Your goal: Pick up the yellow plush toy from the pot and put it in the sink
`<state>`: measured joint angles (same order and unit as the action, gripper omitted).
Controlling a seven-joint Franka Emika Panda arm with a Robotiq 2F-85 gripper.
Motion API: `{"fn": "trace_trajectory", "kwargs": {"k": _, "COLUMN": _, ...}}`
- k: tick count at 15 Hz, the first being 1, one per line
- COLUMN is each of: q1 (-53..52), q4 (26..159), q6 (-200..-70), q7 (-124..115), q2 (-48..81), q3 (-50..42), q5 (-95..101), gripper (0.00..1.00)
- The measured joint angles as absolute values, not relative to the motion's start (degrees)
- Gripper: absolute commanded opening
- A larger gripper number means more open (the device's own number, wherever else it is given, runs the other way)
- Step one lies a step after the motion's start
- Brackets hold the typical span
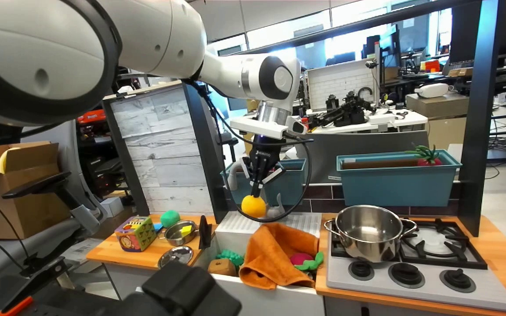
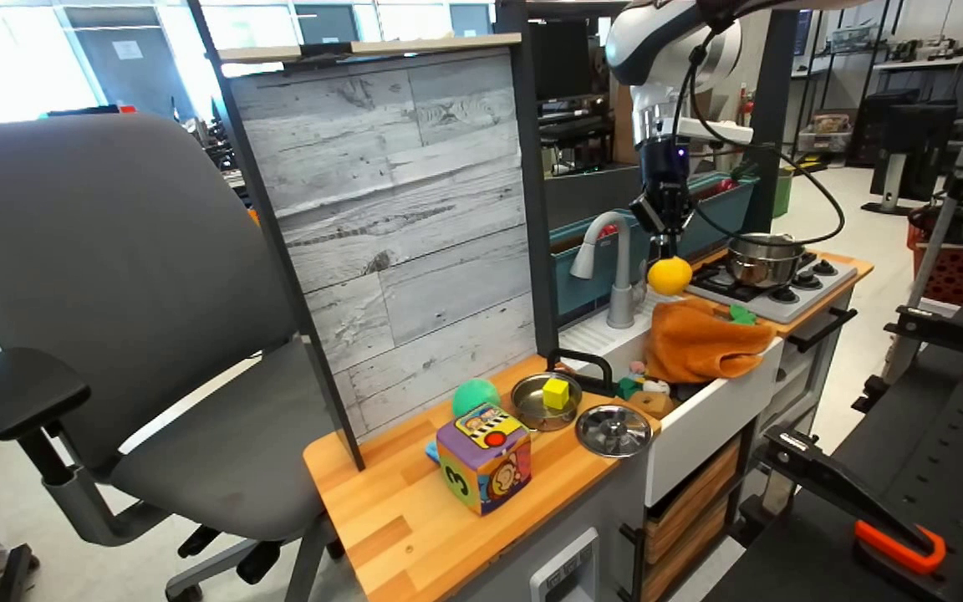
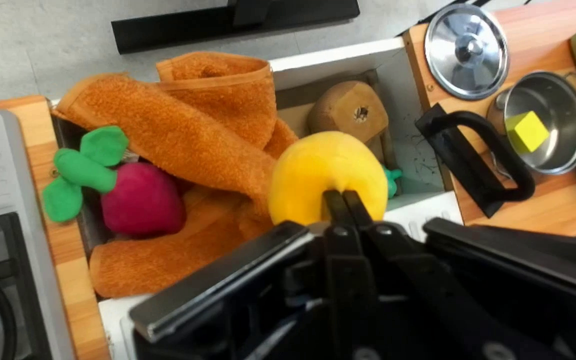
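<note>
That toy [image 3: 313, 162] is a bright yellow round ball, kinda puckered where it's grabbed, hanging above the sink [image 2: 711, 426]. The gripper [image 3: 344, 194] points down, fingers [image 3: 339, 212] nearly together, pinching it.

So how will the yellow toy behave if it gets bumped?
The yellow toy probably gives softly, as it puckers beside the fingertips. Pinched at one small spot by the end effector, it may swivel if bumped. Being nearly round, it would likely roll if dropped on the uneven towel.
</note>
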<state>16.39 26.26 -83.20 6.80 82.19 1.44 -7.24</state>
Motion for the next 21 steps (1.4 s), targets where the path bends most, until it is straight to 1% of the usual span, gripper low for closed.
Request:
{"fn": "trace_trajectory", "kwargs": {"k": 6, "q1": 12.98, "q4": 26.28, "q6": -76.29, "q7": 6.99, "q2": 83.84, "q3": -0.03, "q5": -3.42, "gripper": 0.00}}
{"fn": "trace_trajectory", "kwargs": {"k": 7, "q1": 12.60, "q4": 26.28, "q6": -75.01, "q7": 6.99, "q2": 84.11, "q3": -0.25, "q5": -2.94, "gripper": 0.27}}
{"fn": "trace_trajectory", "kwargs": {"k": 8, "q1": 12.29, "q4": 26.28, "q6": -74.11, "q7": 7.00, "q2": 84.33, "q3": -0.39, "q5": -2.59, "gripper": 0.29}}
{"fn": "trace_trajectory", "kwargs": {"k": 9, "q1": 12.06, "q4": 26.28, "q6": -73.84, "q7": 7.01, "q2": 84.52, "q3": -0.54, "q5": -2.36, "gripper": 0.34}}
{"fn": "trace_trajectory", "kwargs": {"k": 12, "q1": 11.75, "q4": 26.20, "q6": -74.29, "q7": 7.07, "q2": 84.80, "q3": -0.73, "q5": -2.14, "gripper": 0.55}}
{"fn": "trace_trajectory", "kwargs": {"k": 15, "q1": 11.86, "q4": 26.04, "q6": -76.20, "q7": 7.35, "q2": 84.80, "q3": -0.73, "q5": -2.14, "gripper": 0.79}}
{"fn": "trace_trajectory", "kwargs": {"k": 18, "q1": 11.96, "q4": 26.03, "q6": -78.91, "q7": 7.38, "q2": 84.80, "q3": -0.73, "q5": -2.15, "gripper": 0.99}}
{"fn": "trace_trajectory", "kwargs": {"k": 21, "q1": 12.16, "q4": 26.03, "q6": -80.26, "q7": 7.39, "q2": 84.80, "q3": -0.73, "q5": -2.15, "gripper": 1.00}}
